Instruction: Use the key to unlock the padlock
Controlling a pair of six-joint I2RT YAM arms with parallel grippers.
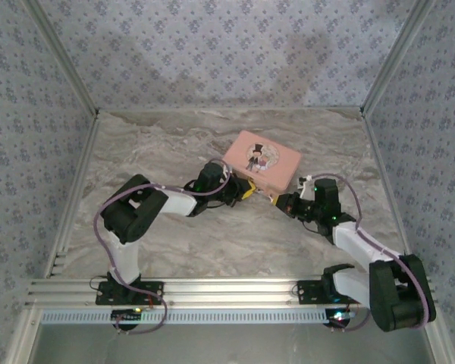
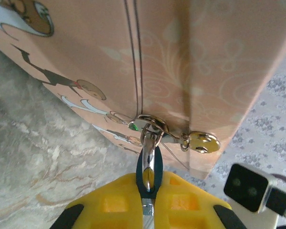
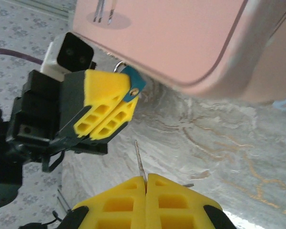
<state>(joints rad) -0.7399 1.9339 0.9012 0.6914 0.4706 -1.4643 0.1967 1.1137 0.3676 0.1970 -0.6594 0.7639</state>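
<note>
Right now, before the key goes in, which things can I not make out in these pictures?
- The padlock's keyhole: left wrist view, the shut left hand pinches its body and covers it there; only the right wrist view shows it.
- The key: right wrist view, a thin blade tip pokes out; the rest is buried in the shut right hand.
- Both, top view: too small, crowded by the hands.
- The pink box: cut off by frame edges in both wrist views.

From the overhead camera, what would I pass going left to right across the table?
left arm's base → left end effector → right end effector → right arm's base
</note>
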